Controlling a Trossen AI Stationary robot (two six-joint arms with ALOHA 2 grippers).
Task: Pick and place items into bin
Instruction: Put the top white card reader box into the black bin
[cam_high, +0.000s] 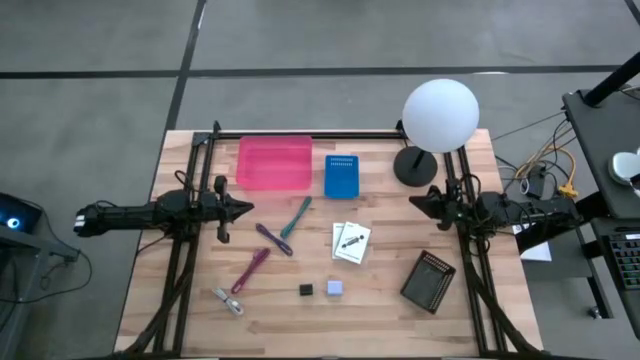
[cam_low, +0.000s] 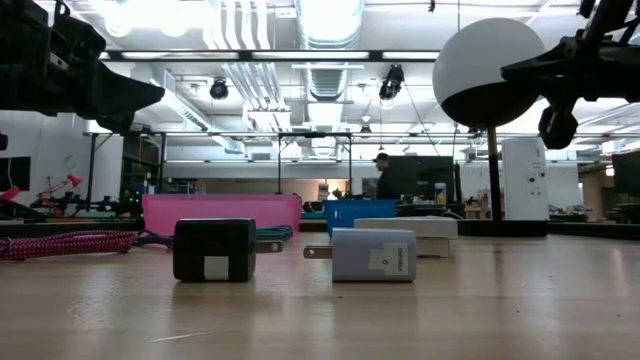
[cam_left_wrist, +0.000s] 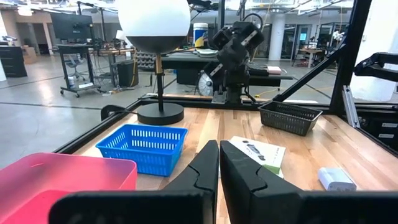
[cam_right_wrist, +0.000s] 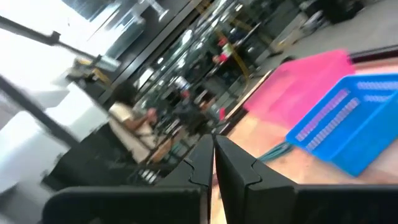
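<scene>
Left gripper (cam_high: 243, 208) is hovering clenched and empty, so it's needing to open up before dropping onto the teal pen (cam_high: 297, 217) just ahead of it; right gripper (cam_high: 418, 201) is waiting, clenched too.

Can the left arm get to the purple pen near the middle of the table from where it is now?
Probably yes. The left tool hangs shut at the table's left side, and the purple pen lies close by on bare wood. Only the teal pen is next to it, not across the path.
</scene>
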